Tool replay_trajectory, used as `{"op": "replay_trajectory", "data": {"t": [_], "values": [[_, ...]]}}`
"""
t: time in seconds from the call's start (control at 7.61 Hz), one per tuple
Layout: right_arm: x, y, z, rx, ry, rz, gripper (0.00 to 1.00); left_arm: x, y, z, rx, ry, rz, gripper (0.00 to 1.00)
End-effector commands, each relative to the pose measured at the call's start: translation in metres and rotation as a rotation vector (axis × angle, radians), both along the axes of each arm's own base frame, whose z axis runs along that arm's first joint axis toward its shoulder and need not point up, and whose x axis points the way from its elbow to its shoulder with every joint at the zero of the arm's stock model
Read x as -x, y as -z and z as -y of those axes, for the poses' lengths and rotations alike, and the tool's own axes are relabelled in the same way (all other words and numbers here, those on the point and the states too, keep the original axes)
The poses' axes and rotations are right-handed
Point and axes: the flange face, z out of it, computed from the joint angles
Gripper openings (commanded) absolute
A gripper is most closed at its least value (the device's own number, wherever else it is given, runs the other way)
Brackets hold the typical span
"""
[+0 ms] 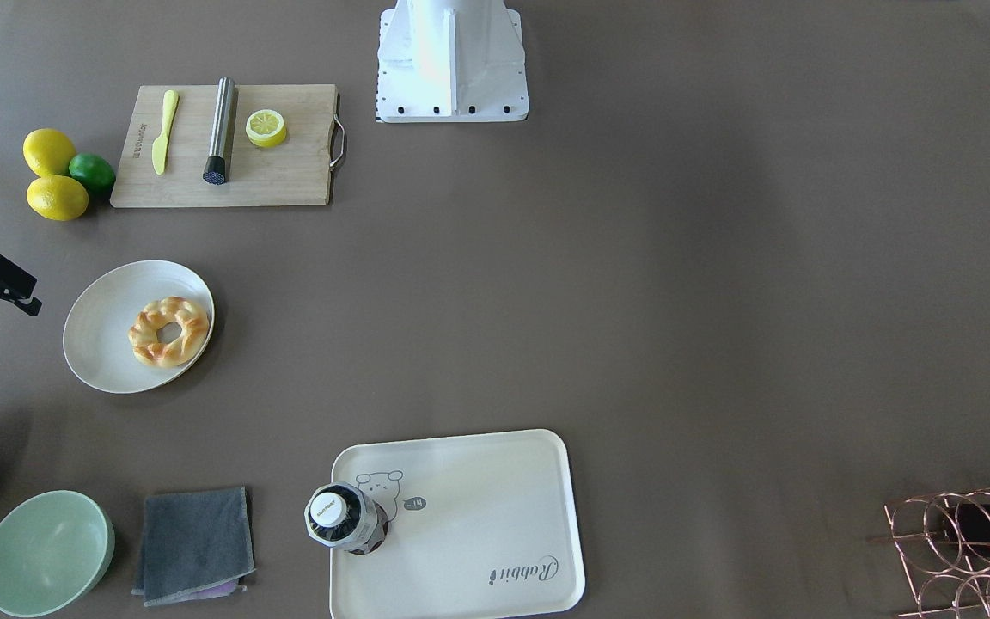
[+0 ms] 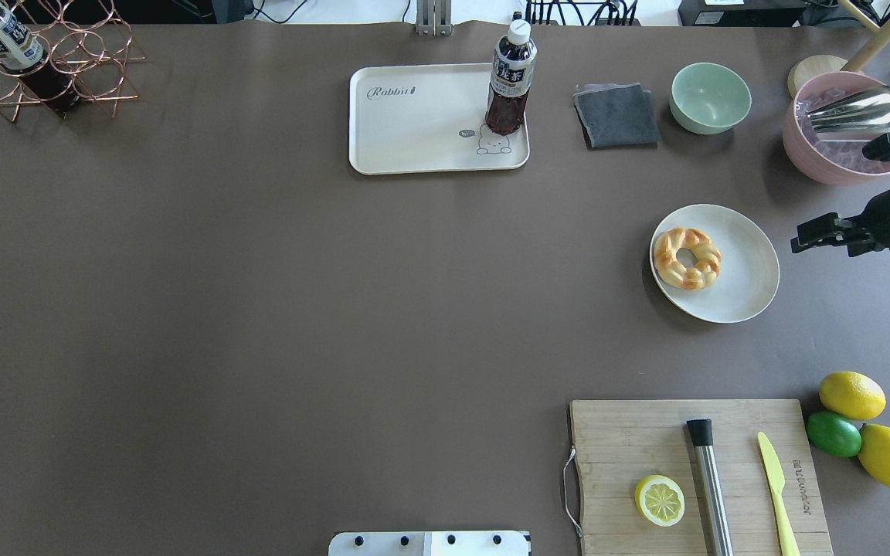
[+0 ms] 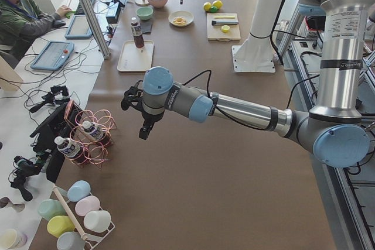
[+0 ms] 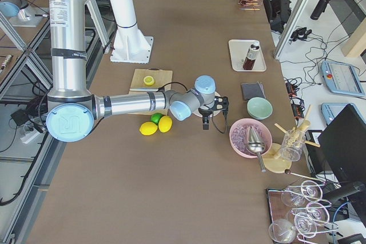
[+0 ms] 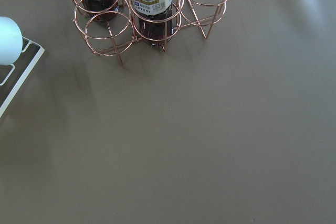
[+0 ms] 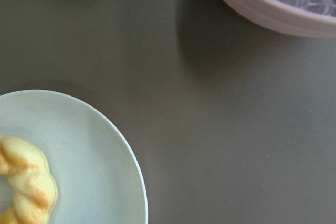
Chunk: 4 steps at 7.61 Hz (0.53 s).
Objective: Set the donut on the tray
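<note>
Donut (image 2: 686, 258) sits on left part of round white plate (image 2: 754, 270), right of centre in overhead view. Tray (image 2: 414, 131) at top centre, well apart from donut. Dark bottle (image 2: 510, 85) upright on tray's right end, by bear drawing. My right gripper (image 2: 810, 234) hovers just right of plate, near frame's right edge; fingers wide open. My left gripper (image 3: 143, 128) over bare table, centre of left-side view, near copper wire rack (image 3: 94, 133); wide open.

Wooden cutting board (image 2: 623, 440) carries lemon half (image 2: 660, 500), steel rod (image 2: 710, 486) and yellow knife (image 2: 776, 490); green bowl (image 2: 710, 98) sits beside grey cloth (image 2: 616, 116).
</note>
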Motion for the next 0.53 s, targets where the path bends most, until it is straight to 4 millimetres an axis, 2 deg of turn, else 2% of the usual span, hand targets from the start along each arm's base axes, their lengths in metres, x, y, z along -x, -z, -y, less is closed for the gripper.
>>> {"op": "replay_trajectory", "data": {"t": [0.0,0.13,0.26,0.39], "values": [[0.038,0.006,-0.013,0.006,0.01,0.02,0.93,0.0,0.002,-0.001,-0.007,0.005,-0.003,0.99],[0.043,0.006,-0.018,0.01,0.019,0.021,0.92,-0.001,0.004,-0.001,-0.009,0.004,-0.003,0.99],[0.055,0.005,-0.022,0.032,0.007,0.013,0.84,0.0,0.004,-0.001,-0.01,0.005,-0.003,0.99],[0.066,0.005,-0.025,0.041,-0.012,-0.002,0.72,0.0,0.003,-0.002,-0.011,0.005,-0.003,0.99]]}}
